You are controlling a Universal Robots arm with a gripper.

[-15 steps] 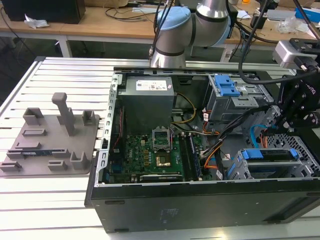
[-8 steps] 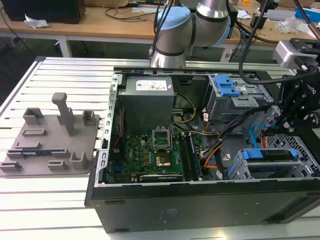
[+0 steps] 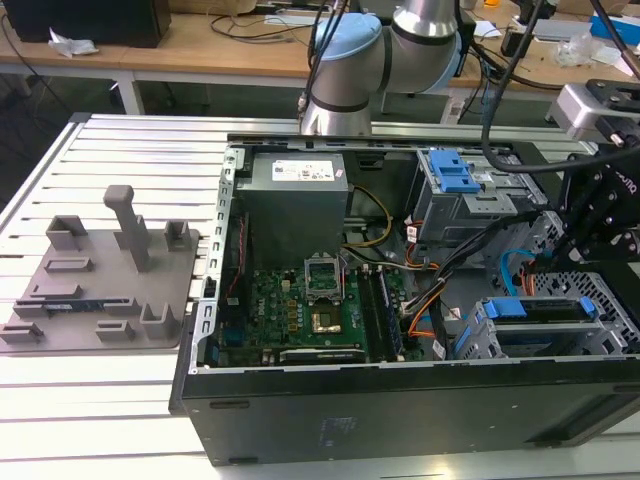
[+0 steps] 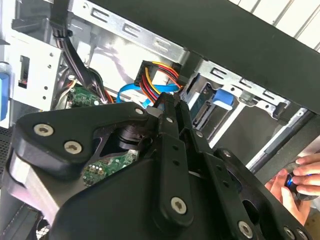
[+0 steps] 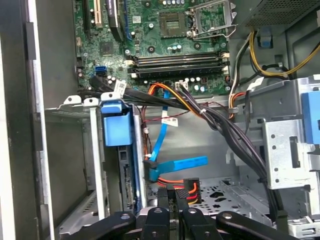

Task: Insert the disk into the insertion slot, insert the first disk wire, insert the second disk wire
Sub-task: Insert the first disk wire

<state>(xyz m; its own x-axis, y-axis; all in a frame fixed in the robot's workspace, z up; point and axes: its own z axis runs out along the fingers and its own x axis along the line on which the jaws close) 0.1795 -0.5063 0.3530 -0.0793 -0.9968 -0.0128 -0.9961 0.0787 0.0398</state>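
At the case point(image 3: 300, 420)'s near corner on the exterior view's right, the disk point(image 3: 538, 309) sits inside the slot point(image 3: 612, 335), with its blue caddy edge showing. Just beside the disk's rear edge in the first wrist view, the gripper point(image 5: 171, 194) has its fingers drawn together on the black plug point(image 5: 190, 188) of a red, orange and black wire point(image 5: 170, 182). The blue wire point(image 5: 159, 131)'s end lies between plug and disk, whether seated cannot be told. Farther in lies the green board point(image 5: 150, 50), and in the second wrist view a person's hand point(image 4: 300, 180) shows beyond the case wall.
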